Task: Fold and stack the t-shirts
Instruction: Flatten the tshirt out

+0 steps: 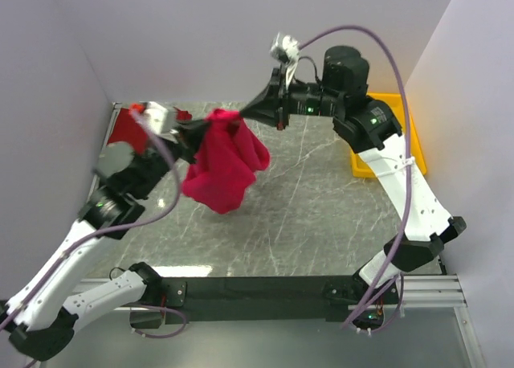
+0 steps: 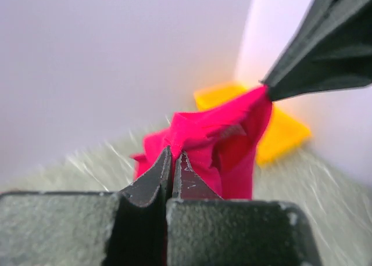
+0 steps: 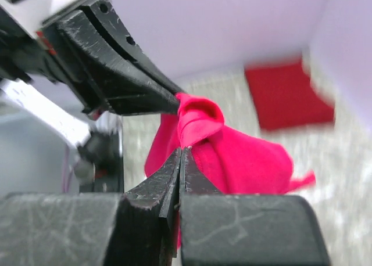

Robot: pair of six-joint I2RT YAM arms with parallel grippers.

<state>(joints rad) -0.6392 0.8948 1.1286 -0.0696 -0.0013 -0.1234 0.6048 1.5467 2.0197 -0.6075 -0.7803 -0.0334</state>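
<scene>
The crimson-pink t-shirt [image 1: 225, 163] hangs bunched in the air over the table's middle left, held at its top by both grippers. My left gripper [image 1: 205, 128] is shut on its left top corner. My right gripper [image 1: 243, 112] is shut on the same top edge, very close to the left one. The shirt also shows in the left wrist view [image 2: 226, 144] and in the right wrist view [image 3: 244, 155]. The darker brick-red t-shirt [image 1: 127, 129] lies folded at the far left corner, partly behind my left arm; it shows blurred in the right wrist view [image 3: 288, 94].
A yellow tray [image 1: 409, 135] stands at the far right, partly under my right arm, and shows in the left wrist view [image 2: 279, 129]. Pale walls close in the left, back and right sides. The marble tabletop [image 1: 313, 199] lies below the hanging shirt.
</scene>
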